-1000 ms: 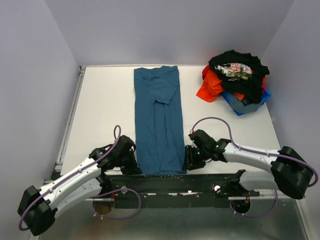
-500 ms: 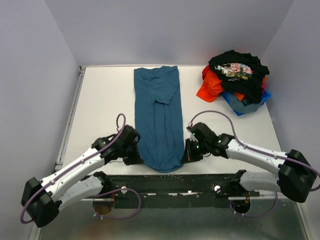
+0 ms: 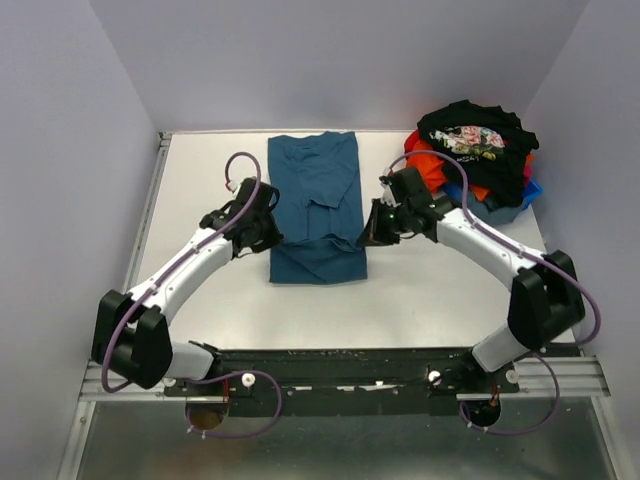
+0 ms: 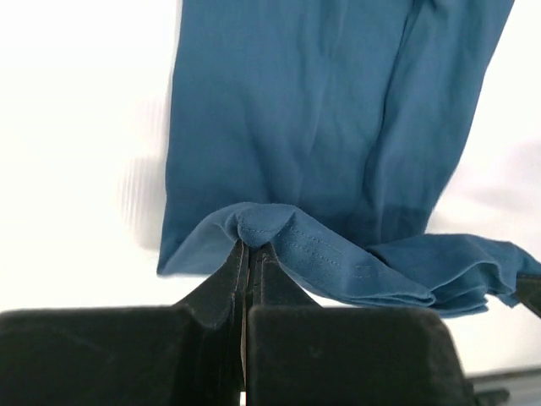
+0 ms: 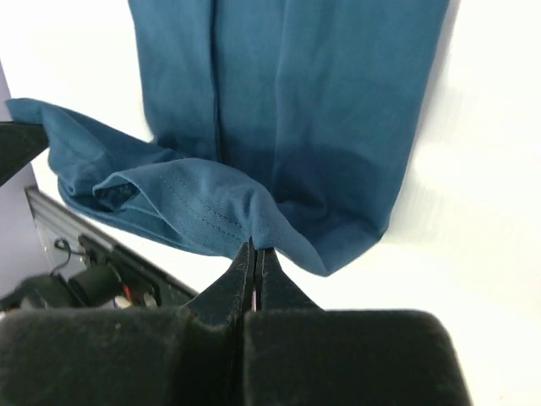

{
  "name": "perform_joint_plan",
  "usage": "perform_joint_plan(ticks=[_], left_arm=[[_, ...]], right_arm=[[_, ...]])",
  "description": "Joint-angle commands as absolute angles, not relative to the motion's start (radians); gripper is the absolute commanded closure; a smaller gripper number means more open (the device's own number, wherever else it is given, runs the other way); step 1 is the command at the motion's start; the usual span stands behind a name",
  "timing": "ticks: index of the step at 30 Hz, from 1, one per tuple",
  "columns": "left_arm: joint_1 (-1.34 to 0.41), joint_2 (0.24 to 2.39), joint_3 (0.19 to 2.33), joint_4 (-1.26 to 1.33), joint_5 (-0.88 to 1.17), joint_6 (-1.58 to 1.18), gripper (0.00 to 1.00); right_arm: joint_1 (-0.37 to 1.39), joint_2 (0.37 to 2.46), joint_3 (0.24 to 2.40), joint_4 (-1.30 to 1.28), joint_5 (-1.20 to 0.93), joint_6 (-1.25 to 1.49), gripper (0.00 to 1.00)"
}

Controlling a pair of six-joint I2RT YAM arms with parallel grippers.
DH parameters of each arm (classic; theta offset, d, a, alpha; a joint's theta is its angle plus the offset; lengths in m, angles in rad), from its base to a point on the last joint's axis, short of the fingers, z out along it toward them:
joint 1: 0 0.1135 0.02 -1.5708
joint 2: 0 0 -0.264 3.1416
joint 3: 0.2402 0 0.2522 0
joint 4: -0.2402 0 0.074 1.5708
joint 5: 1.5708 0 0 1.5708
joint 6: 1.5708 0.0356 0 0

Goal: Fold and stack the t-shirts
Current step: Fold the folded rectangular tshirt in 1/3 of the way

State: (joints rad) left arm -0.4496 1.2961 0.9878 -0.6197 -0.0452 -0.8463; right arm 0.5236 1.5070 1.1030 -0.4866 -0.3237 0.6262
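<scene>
The teal-blue t-shirt [image 3: 316, 190] lies on the table in a narrow strip, its near half lifted and doubled back over itself. My left gripper [image 3: 272, 236] is shut on the hem's left corner [image 4: 254, 230]. My right gripper [image 3: 366, 236] is shut on the hem's right corner [image 5: 254, 222]. Both hold the hem a little above the shirt's middle. A pile at the back right holds the black floral t-shirt [image 3: 478, 140] on top, the orange-red t-shirt [image 3: 426, 172] beneath it, and the bright blue bin at the bottom.
The white table [image 3: 200, 200] has a raised rail [image 3: 140, 240] along its left edge. Grey walls close in the back and both sides. A black frame [image 3: 350, 365] runs along the near edge by the arm bases.
Both grippers have carried the shirt's near hem from the front edge of the table away toward the back, folding the lower half over the upper half.
</scene>
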Motion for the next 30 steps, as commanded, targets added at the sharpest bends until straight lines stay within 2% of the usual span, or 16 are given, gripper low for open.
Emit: perform_joint_plan(ticks=[1, 11, 30], left_arm=[[-0.42, 1.428, 1.107, -0.488, -0.222, -0.769, 1.0], [-0.344, 1.681, 1.299, -0.471, -0.201, -0.747, 1.0], [-0.258, 1.89, 1.396, -0.337, -0.034, -0.785, 1.0]], right_arm=[[0.479, 1.662, 1.254, -0.557, -0.324, 0.569, 0.99], [0.431, 1.894, 1.514, -0.612, -0.305, 0.551, 0.99], [0.353, 2.152, 1.787, -0.678, -0.324, 0.525, 0.99]])
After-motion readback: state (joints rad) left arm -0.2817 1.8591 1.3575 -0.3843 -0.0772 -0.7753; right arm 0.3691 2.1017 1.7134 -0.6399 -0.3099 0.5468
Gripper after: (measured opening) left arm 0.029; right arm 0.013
